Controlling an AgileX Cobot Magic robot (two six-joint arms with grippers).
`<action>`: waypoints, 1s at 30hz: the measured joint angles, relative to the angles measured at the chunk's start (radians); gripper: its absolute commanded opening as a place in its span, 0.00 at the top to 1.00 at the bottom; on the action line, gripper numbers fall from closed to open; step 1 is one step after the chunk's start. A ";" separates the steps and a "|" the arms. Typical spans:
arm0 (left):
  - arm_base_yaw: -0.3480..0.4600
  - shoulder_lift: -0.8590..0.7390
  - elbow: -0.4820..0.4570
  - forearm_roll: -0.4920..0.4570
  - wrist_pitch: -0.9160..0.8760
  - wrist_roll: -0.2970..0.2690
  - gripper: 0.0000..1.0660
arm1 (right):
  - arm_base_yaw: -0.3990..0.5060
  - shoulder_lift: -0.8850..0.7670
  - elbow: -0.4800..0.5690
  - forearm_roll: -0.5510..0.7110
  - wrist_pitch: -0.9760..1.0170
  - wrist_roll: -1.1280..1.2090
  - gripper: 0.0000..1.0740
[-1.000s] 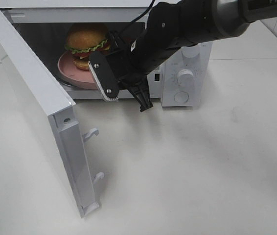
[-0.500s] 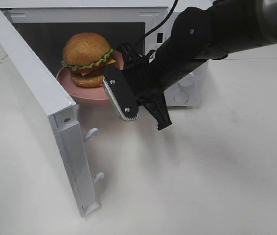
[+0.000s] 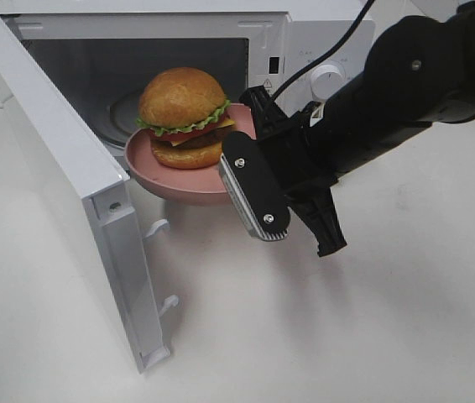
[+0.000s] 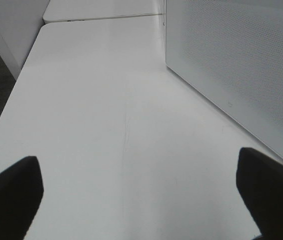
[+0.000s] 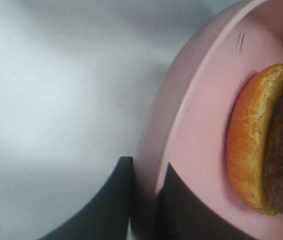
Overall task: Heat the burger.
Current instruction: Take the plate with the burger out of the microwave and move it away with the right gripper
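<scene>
A: Where do we find the burger (image 3: 184,117)?

B: On the pink plate (image 3: 158,168), held at the microwave (image 3: 305,34) mouth, at 3 o'clock from the open door (image 3: 61,168). Our right end effector (image 3: 246,172) pinches the plate's rim at its 3 o'clock edge; our left end effector (image 4: 141,200) stands wide open, holding nothing, over the tabletop (image 4: 106,125).

A: How do we do this step well?

B: We judge: keep the plate level, or the burger may slide.

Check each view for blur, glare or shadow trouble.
Exterior high: sharp and evenly lit; the round golden-bun burger on the flat pink plate reads clearly, with soft shadows on the white table. Left wrist: bright and evenly lit, black fingertips soft. Right wrist: very close, with the plate rim and dark fingers blurred.
</scene>
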 measured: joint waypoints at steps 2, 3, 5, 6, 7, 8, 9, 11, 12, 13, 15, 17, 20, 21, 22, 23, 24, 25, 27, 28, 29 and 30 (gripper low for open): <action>0.000 0.000 0.000 0.000 0.000 0.000 0.08 | -0.004 -0.046 0.043 0.000 -0.008 0.006 1.00; 0.000 0.000 0.000 0.000 0.000 0.000 0.08 | -0.004 -0.046 0.043 0.000 -0.008 0.006 1.00; 0.000 0.000 0.000 0.000 0.000 0.000 0.08 | -0.004 -0.071 0.065 0.000 -0.012 0.008 1.00; 0.000 0.000 0.000 0.000 0.000 0.000 0.08 | -0.004 -0.085 0.078 0.000 -0.014 0.010 1.00; 0.000 0.000 0.000 0.000 0.000 0.000 0.08 | -0.004 -0.114 0.106 0.000 -0.017 0.016 1.00; 0.000 0.000 0.000 0.000 0.000 0.000 0.08 | -0.004 -0.114 0.106 0.000 -0.017 0.016 1.00; 0.000 0.000 0.000 0.000 0.000 0.000 0.08 | -0.004 -0.132 0.121 0.000 -0.018 0.016 1.00; 0.000 0.000 0.000 0.000 0.000 0.000 0.08 | -0.004 -0.166 0.149 -0.001 -0.018 0.023 1.00; 0.000 0.000 0.000 0.000 0.000 0.000 0.08 | -0.005 -0.210 0.180 -0.001 -0.018 0.032 1.00; 0.000 0.000 0.000 0.000 0.000 0.000 0.08 | -0.005 -0.210 0.180 -0.001 -0.018 0.032 1.00; 0.000 0.000 0.000 0.000 0.000 0.000 0.08 | -0.005 -0.274 0.232 -0.001 -0.019 0.051 1.00; 0.000 0.000 0.000 0.000 0.000 0.000 0.08 | -0.005 -0.314 0.260 -0.002 -0.019 0.055 1.00; 0.000 0.000 0.000 0.000 0.000 0.000 0.08 | -0.005 -0.337 0.274 -0.006 -0.018 0.062 1.00; 0.000 0.000 0.000 0.000 0.000 0.000 0.08 | -0.005 -0.381 0.296 -0.022 -0.017 0.081 1.00; 0.000 0.000 0.000 0.000 0.000 0.000 0.08 | -0.005 -0.419 0.311 -0.053 -0.007 0.112 1.00; 0.000 0.000 0.000 0.000 0.000 0.000 0.08 | -0.005 -0.419 0.311 -0.053 -0.007 0.112 1.00; 0.000 0.000 0.000 0.000 0.000 0.000 0.08 | -0.005 -0.456 0.322 -0.104 0.012 0.157 1.00; 0.000 0.000 0.000 0.000 0.000 0.000 0.08 | -0.005 -0.476 0.325 -0.135 0.027 0.183 1.00; 0.000 0.000 0.000 0.000 0.000 0.000 0.08 | -0.005 -0.514 0.333 -0.193 0.053 0.228 1.00; 0.000 0.000 0.000 0.000 0.000 0.000 0.08 | -0.005 -0.532 0.339 -0.222 0.065 0.255 1.00; 0.000 0.000 0.000 0.000 0.000 0.000 0.08 | -0.005 -0.532 0.339 -0.222 0.065 0.255 1.00; 0.000 0.000 0.000 0.000 0.000 0.000 0.08 | -0.005 -0.569 0.352 -0.267 0.086 0.309 1.00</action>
